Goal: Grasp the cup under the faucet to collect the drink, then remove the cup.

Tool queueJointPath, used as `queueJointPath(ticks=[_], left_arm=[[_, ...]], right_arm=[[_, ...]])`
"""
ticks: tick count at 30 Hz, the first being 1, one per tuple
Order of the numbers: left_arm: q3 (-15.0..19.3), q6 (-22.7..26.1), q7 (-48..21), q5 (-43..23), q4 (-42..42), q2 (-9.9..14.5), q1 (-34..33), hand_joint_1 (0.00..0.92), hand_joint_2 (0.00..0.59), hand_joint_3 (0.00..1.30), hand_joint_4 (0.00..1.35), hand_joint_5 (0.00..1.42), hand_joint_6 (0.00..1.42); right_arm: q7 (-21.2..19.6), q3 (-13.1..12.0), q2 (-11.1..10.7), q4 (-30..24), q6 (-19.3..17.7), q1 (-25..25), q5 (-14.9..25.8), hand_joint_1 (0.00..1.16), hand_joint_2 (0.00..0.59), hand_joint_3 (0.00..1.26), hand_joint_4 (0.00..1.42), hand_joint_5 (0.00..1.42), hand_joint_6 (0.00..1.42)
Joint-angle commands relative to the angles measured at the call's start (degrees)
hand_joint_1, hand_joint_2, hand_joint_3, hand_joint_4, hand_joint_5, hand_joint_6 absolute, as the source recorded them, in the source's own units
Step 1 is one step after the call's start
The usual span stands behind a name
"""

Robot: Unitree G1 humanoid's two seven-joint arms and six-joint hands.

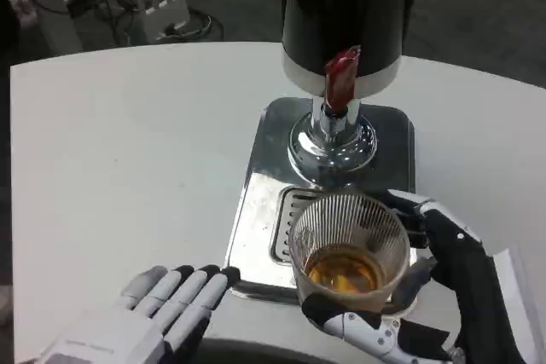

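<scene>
A ribbed clear glass cup (348, 249) holds amber drink at its bottom. My right hand (426, 296) grips it, with fingers wrapped around its right and near sides. The cup is over the front of the drip grate of the steel dispenser base (256, 210), in front of the chrome faucet (333, 138). The faucet has a red lever (341, 78) and hangs from a black dispenser tank (341, 6). My left hand (153, 309) is held above the table with its fingers stretched out, holding nothing, left of the base.
The white table (128, 151) stretches wide to the left of the dispenser. Behind its far edge, on the floor, are cables and a white device (162, 2). A white object's edge (525, 287) shows at the right.
</scene>
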Motion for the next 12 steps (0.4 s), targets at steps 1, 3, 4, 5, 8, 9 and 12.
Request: queueJointPath(ticks=[1, 3, 4, 5, 8, 9, 12], left_arm=[[1.3, -0.1, -0.4, -1.3, -2.0, 0.6, -0.5, 0.000, 0.071, 0.00, 0.00, 0.00, 0.00], [1.4, 0.2, -1.0, -1.7, -2.5, 0.6, -1.0, 0.000, 0.071, 0.00, 0.00, 0.00, 0.00], [1.3, 0.4, -1.2, -1.9, -2.6, 0.6, -1.2, 0.000, 0.071, 0.00, 0.00, 0.00, 0.00], [1.3, 0.5, -1.5, -2.0, -2.7, 0.6, -1.5, 0.000, 0.071, 0.00, 0.00, 0.00, 0.00], [1.0, 1.1, -2.3, -2.5, -2.8, 0.5, -2.9, 0.000, 0.071, 0.00, 0.00, 0.00, 0.00], [0.9, 1.4, -2.6, -2.7, -2.9, 0.6, -3.6, 0.000, 0.071, 0.00, 0.00, 0.00, 0.00], [0.4, 2.0, -3.4, -2.9, -2.8, 0.6, -5.2, 0.000, 0.071, 0.00, 0.00, 0.00, 0.00]], right_arm=[[0.2, -0.4, 0.4, -2.4, -1.6, 0.3, 0.1, 0.89, 0.130, 0.82, 0.93, 1.08, 1.02], [0.2, -0.5, 0.5, -2.5, -1.8, 0.5, 0.1, 0.89, 0.129, 0.82, 0.92, 1.08, 1.02], [0.1, -0.5, 0.4, -2.5, -2.0, 0.6, 0.0, 0.89, 0.129, 0.82, 0.92, 1.08, 1.02], [0.2, -0.6, 0.4, -2.5, -2.0, 0.7, 0.0, 0.89, 0.129, 0.82, 0.92, 1.08, 1.02], [0.3, -0.7, 0.3, -2.4, -2.1, 0.9, 0.1, 0.89, 0.128, 0.82, 0.92, 1.08, 1.02], [0.3, -0.8, 0.3, -2.4, -2.1, 0.9, 0.0, 0.89, 0.128, 0.82, 0.92, 1.08, 1.02], [0.4, -1.0, 0.3, -2.6, -2.1, 0.8, 0.1, 0.89, 0.128, 0.82, 0.92, 1.08, 1.02]])
